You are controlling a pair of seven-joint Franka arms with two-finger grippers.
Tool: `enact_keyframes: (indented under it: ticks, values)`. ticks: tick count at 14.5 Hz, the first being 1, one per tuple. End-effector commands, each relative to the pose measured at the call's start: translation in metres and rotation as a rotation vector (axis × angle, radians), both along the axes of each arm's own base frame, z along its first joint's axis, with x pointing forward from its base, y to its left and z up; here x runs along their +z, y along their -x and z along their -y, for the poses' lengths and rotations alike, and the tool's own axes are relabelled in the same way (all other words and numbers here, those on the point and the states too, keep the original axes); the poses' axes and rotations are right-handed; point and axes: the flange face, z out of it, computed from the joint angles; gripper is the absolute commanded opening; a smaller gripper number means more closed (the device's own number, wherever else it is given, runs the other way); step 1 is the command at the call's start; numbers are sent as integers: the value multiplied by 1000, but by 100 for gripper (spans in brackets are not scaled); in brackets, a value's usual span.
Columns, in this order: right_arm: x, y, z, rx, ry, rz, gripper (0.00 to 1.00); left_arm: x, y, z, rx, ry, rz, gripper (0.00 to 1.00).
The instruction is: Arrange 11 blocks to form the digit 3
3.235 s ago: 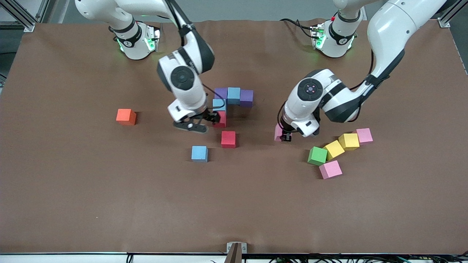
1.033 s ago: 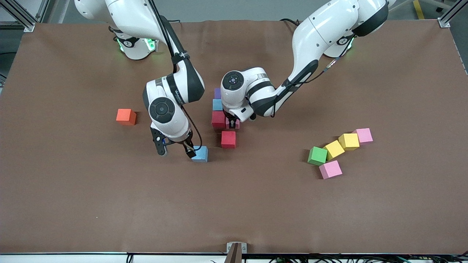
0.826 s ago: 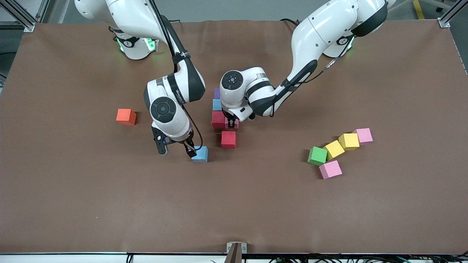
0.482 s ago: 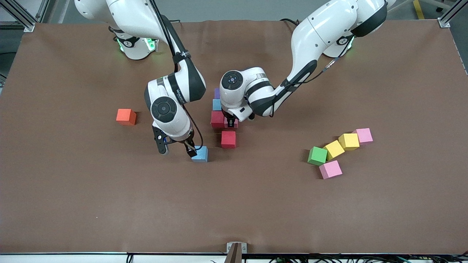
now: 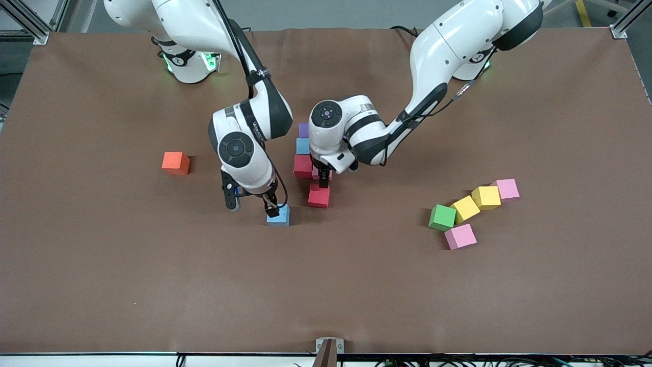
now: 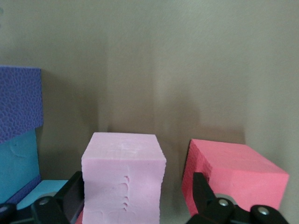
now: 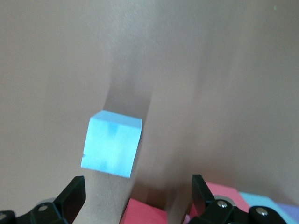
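The digit 3 (image 5: 304,153) is part-built near the middle of the worktop (image 5: 102,280): a purple block (image 5: 302,130), a light blue block (image 5: 302,146) and a red block (image 5: 302,166) show in a column, the rest hidden under the left arm. The left tool (image 5: 323,179) is down at this figure, its fingers apart with a pink block (image 6: 124,179) between them; in the left wrist view the pads appear just clear of the foam, so the block seems set down beside the red block. A second red block (image 5: 318,196) lies loose just nearer the camera. The right tool (image 5: 252,203) hangs with fingers wide apart, one fingertip close to a loose light blue block (image 5: 278,215). Toward the left arm's end lie a green block (image 5: 441,217), two yellow blocks (image 5: 476,203) and two more pink blocks (image 5: 484,211); an orange cube (image 5: 175,163) sits apart toward the right arm's end. Step in hand, by judgement: placing the middle row. Next, the left tool should lift straight up without dragging the pink block, and the right tool must centre over the light blue block before closing.
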Motion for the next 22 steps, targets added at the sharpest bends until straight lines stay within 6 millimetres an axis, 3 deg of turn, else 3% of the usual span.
enact_keyframes:
  ticks: [1,5,8,11,17,22]
  values:
    - [-5,-9,-30,-65,-17,17,100,28,6,-12,-49,-7,-27,100]
    - [-6,-6,-35,-61,-21,15,100,45,1,-34,-70,-19,-22,100]
    - [-13,0,-42,-53,-18,7,100,60,-21,-71,-118,-36,8,100]
    - [-26,6,-54,-121,-9,-9,100,79,-60,-118,-152,-34,34,100]
    - [-49,4,-88,-337,-10,-15,100,104,-126,-219,-410,-69,63,100]
    - [-55,20,-107,-337,-16,-37,100,100,-173,-298,-659,-72,77,100]
